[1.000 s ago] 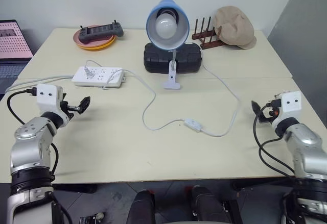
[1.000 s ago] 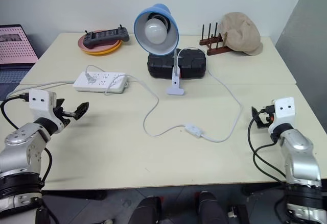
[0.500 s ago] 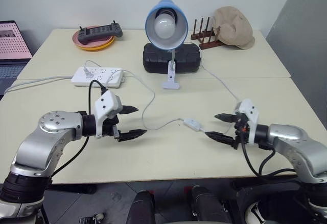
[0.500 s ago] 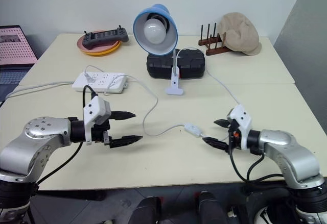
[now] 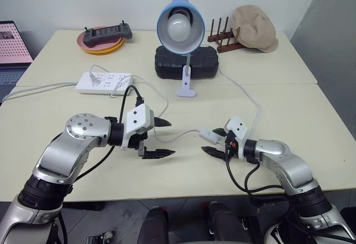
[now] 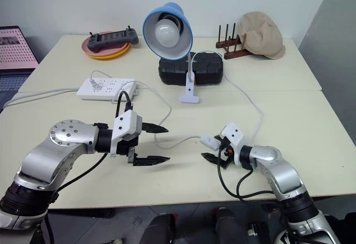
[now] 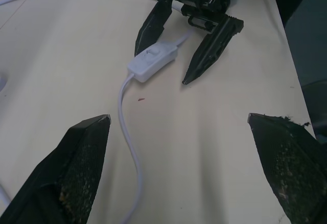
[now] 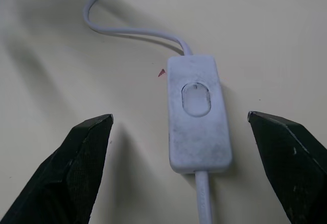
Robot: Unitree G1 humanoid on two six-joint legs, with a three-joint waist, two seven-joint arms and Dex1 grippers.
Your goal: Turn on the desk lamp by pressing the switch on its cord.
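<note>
The switch lies flat on the table, between the spread fingers of the right gripper, untouched. The left gripper hangs nearby, jaws apart and empty. At the table's back, stacked plates carry a handheld controller.

A: Any lettering, brand or number to read off anywhere?

B: Nothing legible. The small white oblong inline switch has a plain oval rocker, no mark on it. The white multi-socket power strip carries no readable print.

A: And that screen at the far left edge?

B: The laptop screen glows with a pinkish dotted pattern, too small to make out any characters.
</note>
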